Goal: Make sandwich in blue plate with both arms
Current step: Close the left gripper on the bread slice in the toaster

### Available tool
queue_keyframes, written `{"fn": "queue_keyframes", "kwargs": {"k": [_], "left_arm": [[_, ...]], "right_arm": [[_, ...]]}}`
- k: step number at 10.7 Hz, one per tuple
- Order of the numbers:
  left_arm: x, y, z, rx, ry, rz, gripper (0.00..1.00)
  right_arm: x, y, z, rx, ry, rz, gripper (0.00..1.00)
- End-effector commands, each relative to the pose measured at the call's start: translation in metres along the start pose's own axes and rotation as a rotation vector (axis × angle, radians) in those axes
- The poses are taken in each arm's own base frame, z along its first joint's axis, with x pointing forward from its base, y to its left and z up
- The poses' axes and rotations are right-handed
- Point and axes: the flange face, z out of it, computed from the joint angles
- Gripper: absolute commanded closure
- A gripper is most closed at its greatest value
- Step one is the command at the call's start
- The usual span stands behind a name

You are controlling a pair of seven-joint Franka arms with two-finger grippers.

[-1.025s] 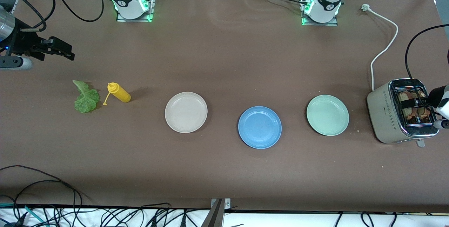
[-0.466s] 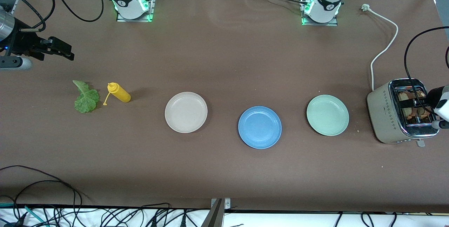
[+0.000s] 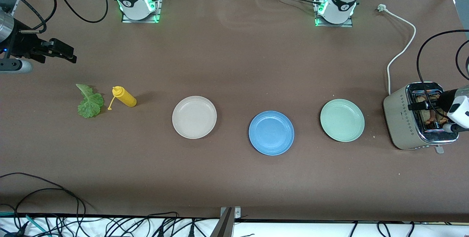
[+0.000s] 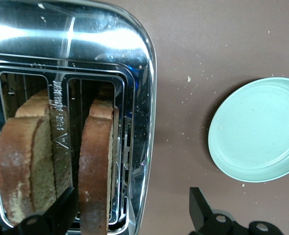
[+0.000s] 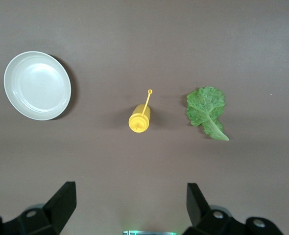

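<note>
At frame centre, just below the midline: blue plate, round, matte sky-blue, shallow rim, nothing on it, flat on the brown counter.

Flanking it in one row: beige-white plate toward my right arm's end, mint-green plate toward my left arm's end; both round and smooth.

Frame edge at my left arm's end: toaster, cream body, mirror-chrome top, white cord trailing up the frame. Two bread slices stand upright in its slots, brown, floury, with darker crust.

Left fingers: black, spread wide, pointing straight down over the toaster top, pinching nothing.

Frame edge at my right arm's end: lettuce leaf, ruffled and green, flat on the counter; yellow squeeze bottle standing upright just beside it.

Right fingers: spread, holding nothing, hanging over bare counter above the leaf in the frame.
</note>
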Motion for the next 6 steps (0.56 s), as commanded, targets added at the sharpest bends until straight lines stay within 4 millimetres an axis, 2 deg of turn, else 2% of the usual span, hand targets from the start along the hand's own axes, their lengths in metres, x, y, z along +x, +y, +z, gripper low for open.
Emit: {"fn": "queue_keyframes", "kwargs": {"k": [1,2,5,6], "left_arm": [[-0.0042,0.0006,-0.0012,-0.028,-0.002,-0.007,0.20],[-0.0039,0.0012,-0.0019,-0.025,-0.001,0.004,0.41],[-0.0048,0.0007,-0.0025,-0.019,-0.009,0.009,0.93],[-0.0050,0.0005,-0.0041,-0.017,-0.011,0.009,1.00]], "right_arm": [[-0.0018,0.0038,-0.0014,0.012,0.008,-0.003,0.00],[-0.0015,0.0038,-0.0017,0.013,0.011,-0.003,0.00],[-0.0019,0.0055,-0.0013,0.013,0.006,-0.002,0.00],[-0.0019,0.0055,-0.0013,0.013,0.006,-0.002,0.00]]}}
